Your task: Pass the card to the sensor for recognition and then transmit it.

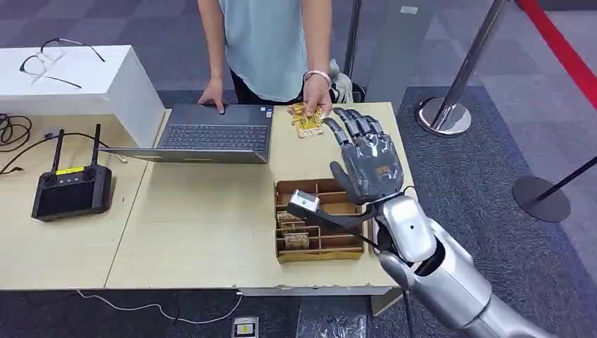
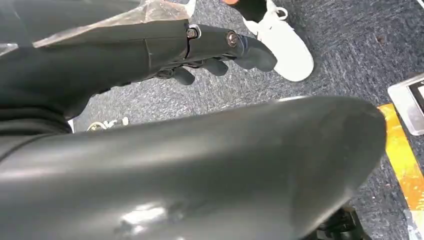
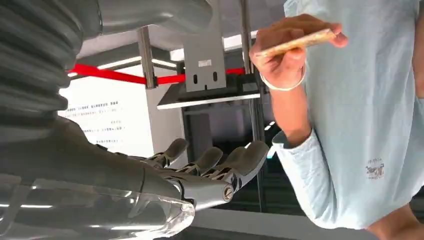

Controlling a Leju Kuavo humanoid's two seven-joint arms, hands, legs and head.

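Observation:
A gold card (image 1: 308, 121) sits at the far edge of the table, pinched by a person's hand (image 1: 317, 94). My right hand (image 1: 367, 160) is raised just to the right of it, fingers apart and stretched toward the person, holding nothing. In the right wrist view the same fingers (image 3: 215, 165) lie straight and bare, and the person's hand grips the card (image 3: 295, 42) edge-on a short way beyond them. My left hand (image 2: 215, 47) hangs low over the carpet, its dark fingers partly hidden by its own cover.
An open laptop (image 1: 211, 134) lies left of the card. A compartmented cardboard box (image 1: 317, 243) sits under my right forearm. A black controller with antennas (image 1: 70, 189) and a white box (image 1: 77, 81) with glasses stand at the left. Stanchion bases (image 1: 443, 116) stand on the carpet to the right.

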